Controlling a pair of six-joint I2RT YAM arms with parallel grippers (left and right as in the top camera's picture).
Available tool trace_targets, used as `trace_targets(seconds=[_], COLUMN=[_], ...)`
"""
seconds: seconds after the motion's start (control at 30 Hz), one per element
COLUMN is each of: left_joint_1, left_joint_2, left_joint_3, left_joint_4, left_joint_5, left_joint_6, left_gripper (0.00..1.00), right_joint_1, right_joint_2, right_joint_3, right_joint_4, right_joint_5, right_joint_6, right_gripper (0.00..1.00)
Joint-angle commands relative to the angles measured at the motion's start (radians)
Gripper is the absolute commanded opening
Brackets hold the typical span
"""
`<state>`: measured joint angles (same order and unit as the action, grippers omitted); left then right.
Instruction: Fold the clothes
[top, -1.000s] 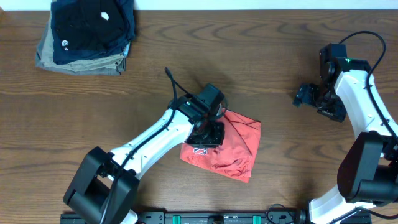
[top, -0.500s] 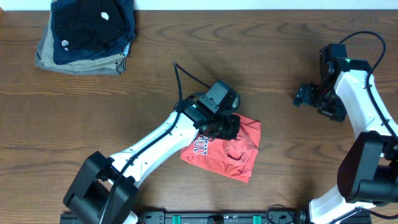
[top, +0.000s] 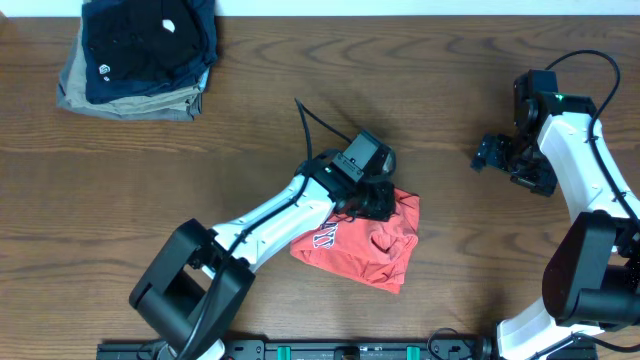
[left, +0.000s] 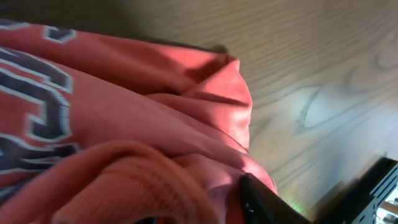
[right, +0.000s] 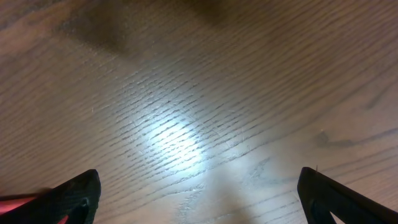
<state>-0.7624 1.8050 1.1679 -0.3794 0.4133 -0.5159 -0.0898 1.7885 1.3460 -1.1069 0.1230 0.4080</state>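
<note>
Shirt first: we see the coral-red T-shirt lying in a crumpled, roughly folded bundle on the wood table, front-centre, with block lettering showing on its left part. L gripper sits over the shirt's upper edge. Its wrist cam is filled w/ red cloth and only one dark finger shows, against the fabric, but it's opening to let go. R gripper hangs well apart at the right side, fingers spread wide over bare wood, nothing btw them. Folded dark-and-khaki stack sits far back-left.
</note>
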Motion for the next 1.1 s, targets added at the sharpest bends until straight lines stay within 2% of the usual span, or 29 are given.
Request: trace_targets(seconds=[0.0,0.23,0.67,0.73,1.07], left_joint_1=[-0.032,-0.083,-0.13,-0.129,-0.119], left_joint_2=[0.002,-0.058,-0.17,-0.182,-0.185], left_joint_3=[0.019,0.049,0.054,0.054,0.053], left_joint_4=[0.004,0.003,-0.036,-0.051,-0.306], left_joint_5=[0.045,0.175,0.182,0.178,0.09], left_joint_6=[0.001,0.002,0.01,0.031,0.041], left_gripper=[0.45,0.45,0.51,0.57,0.59], right_joint_1=[-0.005,-0.005,-0.005,-0.005,-0.005], right_joint_2=[0.001,0.001,0.001,0.001,0.001], right_joint_3=[0.0,0.0,0.0,0.0,0.0], right_joint_4=[-0.001,-0.001,-0.001,-0.001,-0.001], right_joint_5=[0.0,0.0,0.0,0.0,0.0], right_joint_6=[-0.013,-0.013,-0.013,-0.013,-0.013], right_gripper=[0.99,0.99,0.99,0.99,0.99])
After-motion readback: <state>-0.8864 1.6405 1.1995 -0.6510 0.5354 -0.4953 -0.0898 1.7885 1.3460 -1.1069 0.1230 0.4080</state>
